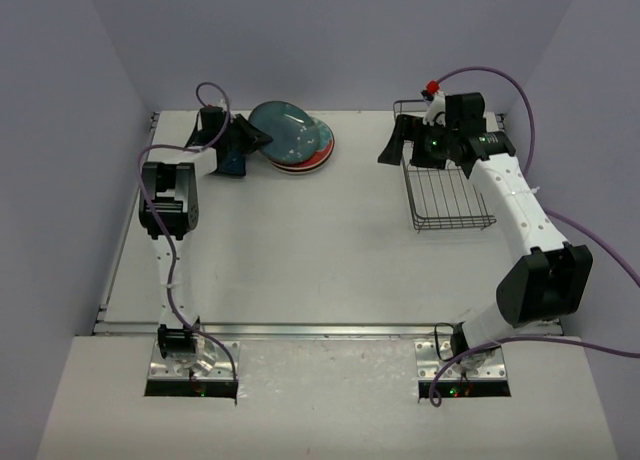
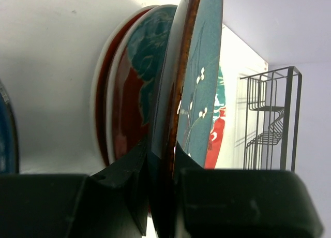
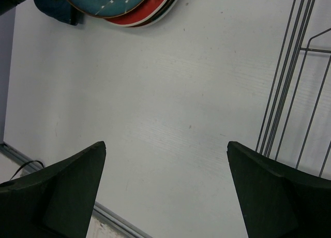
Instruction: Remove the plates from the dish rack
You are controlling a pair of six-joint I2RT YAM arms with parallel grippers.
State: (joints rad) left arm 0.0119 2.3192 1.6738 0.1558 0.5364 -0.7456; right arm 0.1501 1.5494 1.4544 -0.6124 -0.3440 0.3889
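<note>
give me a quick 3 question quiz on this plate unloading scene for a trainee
1. True or false: the dish rack has a plate in it.
2. Pick one: the right hand is A) open, with nothing between its fingers, B) shut on a plate, C) shut on a rack wire.
3. Fill in: the left hand clamps the rim of a plate whose face is ___.

Key
1. False; only bare wire shows.
2. A.
3. Teal; it is the teal plate with small white flowers, next to the red ones.
</note>
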